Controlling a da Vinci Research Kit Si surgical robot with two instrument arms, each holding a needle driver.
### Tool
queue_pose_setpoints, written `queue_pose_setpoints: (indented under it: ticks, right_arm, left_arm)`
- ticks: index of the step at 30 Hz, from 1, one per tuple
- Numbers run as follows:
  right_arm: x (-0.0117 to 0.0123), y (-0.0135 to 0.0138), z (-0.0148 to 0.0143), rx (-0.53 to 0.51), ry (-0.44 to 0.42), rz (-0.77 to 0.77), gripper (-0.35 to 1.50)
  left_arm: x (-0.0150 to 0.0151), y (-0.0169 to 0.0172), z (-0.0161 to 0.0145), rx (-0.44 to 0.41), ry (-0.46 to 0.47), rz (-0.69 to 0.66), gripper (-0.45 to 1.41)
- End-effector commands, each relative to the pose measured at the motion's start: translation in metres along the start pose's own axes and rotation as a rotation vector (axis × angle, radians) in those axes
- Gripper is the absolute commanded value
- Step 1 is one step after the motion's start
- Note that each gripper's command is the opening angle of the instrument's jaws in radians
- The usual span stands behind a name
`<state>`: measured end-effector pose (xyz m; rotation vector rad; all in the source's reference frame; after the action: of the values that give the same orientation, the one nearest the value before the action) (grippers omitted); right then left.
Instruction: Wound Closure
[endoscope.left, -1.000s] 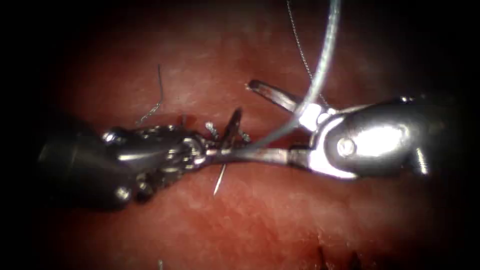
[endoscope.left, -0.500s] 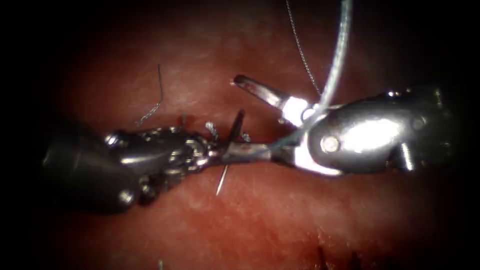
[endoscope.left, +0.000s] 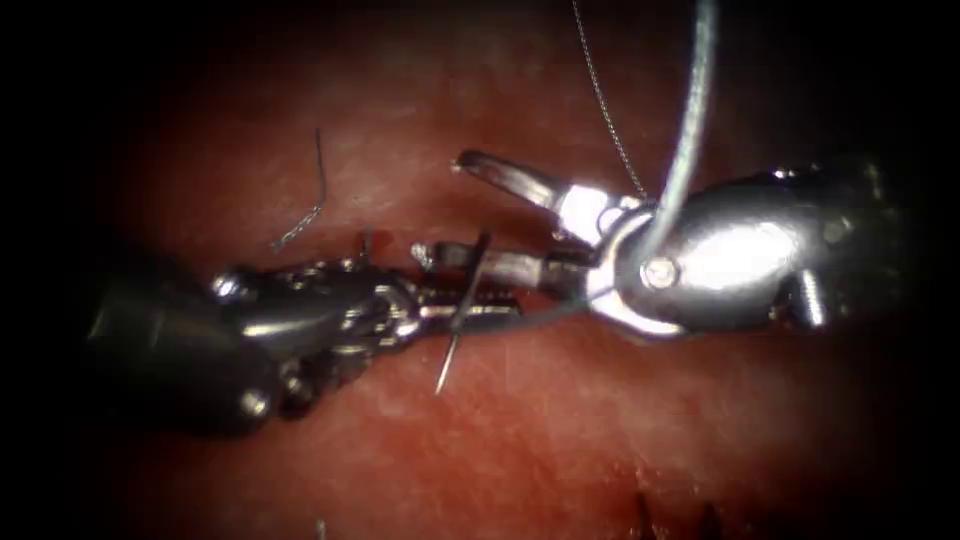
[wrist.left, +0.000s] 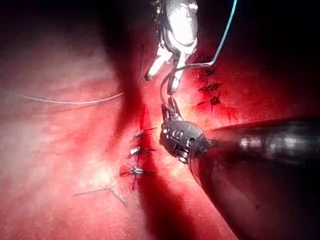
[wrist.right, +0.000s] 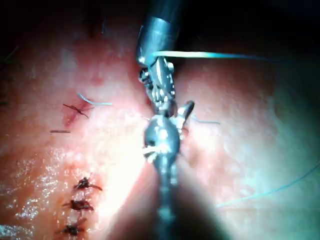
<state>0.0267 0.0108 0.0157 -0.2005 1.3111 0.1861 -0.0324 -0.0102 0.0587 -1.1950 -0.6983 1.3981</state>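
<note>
The left tool (endoscope.left: 440, 300) grips the needle (endoscope.left: 462, 310) near mid-curve, clear of the tissue (endoscope.left: 560, 440), its point hanging free below. The right tool (endoscope.left: 470, 215) has its jaws spread wide, the lower jaw touching the needle. Thread (endoscope.left: 690, 130) rises away above it.

dim, vignetted endoscope view with hard glare on metal

light pools mid-frame on the tissue (endoscope.left: 520, 430) and falls to black at the edges; the right tool (endoscope.left: 520, 225) flares white along its body, the left tool (endoscope.left: 440, 290) lies half in shadow. wrist views show bright wet sheen and dark shaft shadows.
</note>
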Motion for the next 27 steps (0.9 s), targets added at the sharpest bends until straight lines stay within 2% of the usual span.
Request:
queue_pose_setpoints:
  ticks: [1, 6, 7, 9, 20, 21, 24, 25, 27]
  right_arm:
    - [-0.0003, -0.0010, 0.0006, 0.001, 0.002, 0.003, 0.13]
    - [-0.0003, -0.0010, 0.0005, -0.003, 0.006, 0.003, 0.13]
    - [-0.0003, -0.0010, 0.0005, -0.003, 0.006, 0.003, 0.06]
    - [-0.0003, -0.0010, 0.0003, -0.001, 0.007, 0.003, -0.35]
    - [-0.0001, -0.0006, -0.0010, -0.005, 0.022, 0.009, -0.35]
    - [-0.0001, -0.0005, -0.0011, -0.005, 0.022, 0.009, -0.35]
    - [-0.0006, -0.0001, -0.0017, -0.006, 0.022, 0.009, -0.35]
    - [-0.0007, 0.0001, -0.0019, -0.003, 0.020, 0.009, -0.35]
    - [-0.0013, 0.0005, -0.0025, 0.008, 0.011, 0.013, -0.35]
  left_arm:
    - [-0.0013, 0.0000, 0.0002, 0.000, -0.003, -0.004, -0.45]
    - [-0.0014, 0.0002, 0.0003, -0.003, -0.005, 0.001, -0.45]
    - [-0.0014, 0.0002, 0.0003, -0.003, -0.005, 0.001, -0.45]
    - [-0.0013, 0.0002, 0.0003, -0.004, -0.005, 0.001, -0.45]
    - [-0.0014, 0.0003, 0.0004, -0.002, -0.004, 0.000, -0.45]
    - [-0.0013, 0.0003, 0.0006, -0.003, -0.005, 0.000, -0.27]
    - [-0.0010, 0.0004, 0.0011, -0.005, 0.005, 0.049, 0.76]
    - [-0.0008, 0.0004, 0.0014, -0.006, 0.004, 0.071, 1.03]
    - [-0.0006, 0.0005, 0.0019, -0.004, 0.006, 0.117, 1.19]
